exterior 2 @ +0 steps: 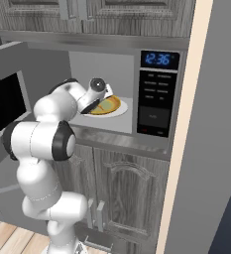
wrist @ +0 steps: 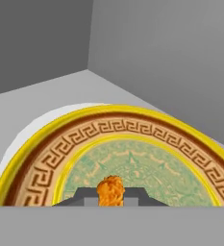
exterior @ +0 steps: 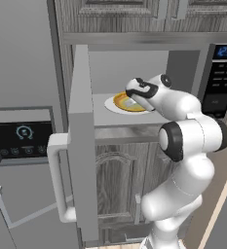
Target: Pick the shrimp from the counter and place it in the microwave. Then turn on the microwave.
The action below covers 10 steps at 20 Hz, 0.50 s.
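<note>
The arm [exterior: 183, 160] is being seen rising from the lower right of the left base view, bent at a dark elbow joint near the frame's middle right, and being stretched up and leftward into the open microwave [exterior: 134, 87]. In the right base view the same arm [exterior 2: 42, 149] is standing at the lower left, folded at the elbow and being reached rightward toward the centre of the frame, with the wrist angled down over the plate [exterior 2: 118, 112].

The end effector [wrist: 111, 196] is being shown at the bottom centre of the hand view, its two dark tips being pressed together on the shrimp [wrist: 110, 190], a small orange piece being held between them. The shrimp is being held just above the green centre of the bowl [wrist: 128, 153], which has a yellow rim and a brown patterned band; whether it is touching the bowl cannot be told.

The bowl is being carried on a white plate [exterior: 110, 104] inside the grey microwave cavity. The microwave door [exterior: 81, 141] is being held wide open, seen edge-on left of centre in the left base view, its pale bar handle [exterior: 59, 180] at lower left. The black keypad [exterior 2: 157, 101] with blue display is being seen right of the cavity.
</note>
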{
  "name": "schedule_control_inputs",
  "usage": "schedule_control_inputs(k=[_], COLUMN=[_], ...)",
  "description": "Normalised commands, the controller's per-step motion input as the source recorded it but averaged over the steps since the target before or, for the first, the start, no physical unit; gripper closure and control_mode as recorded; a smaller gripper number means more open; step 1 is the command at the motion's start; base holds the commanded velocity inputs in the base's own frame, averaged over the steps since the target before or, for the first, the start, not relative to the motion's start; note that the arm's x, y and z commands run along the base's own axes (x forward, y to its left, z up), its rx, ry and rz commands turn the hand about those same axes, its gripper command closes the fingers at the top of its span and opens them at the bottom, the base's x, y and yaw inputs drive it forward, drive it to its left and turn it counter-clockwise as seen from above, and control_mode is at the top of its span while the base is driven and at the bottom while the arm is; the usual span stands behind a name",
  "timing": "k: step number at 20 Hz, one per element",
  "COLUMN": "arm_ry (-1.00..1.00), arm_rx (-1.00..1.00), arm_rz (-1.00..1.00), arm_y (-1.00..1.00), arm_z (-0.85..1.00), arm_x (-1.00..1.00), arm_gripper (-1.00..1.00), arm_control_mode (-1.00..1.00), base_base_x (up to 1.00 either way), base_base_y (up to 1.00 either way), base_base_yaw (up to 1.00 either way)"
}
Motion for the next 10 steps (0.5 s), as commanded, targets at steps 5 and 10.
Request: schedule_control_inputs(k=[5, 10], arm_ry=[0.03, 0.04], arm_rx=[0.00, 0.00], arm_rz=[0.00, 0.00], arm_y=[0.00, 0.00], arm_z=[-0.05, -0.09], arm_x=[0.18, 0.16], arm_gripper=[1.00, 1.00], arm_control_mode=[-1.00, -1.00], base_base_x=[0.00, 0.00], base_base_y=[0.00, 0.00], base_base_yaw=[0.00, 0.00])
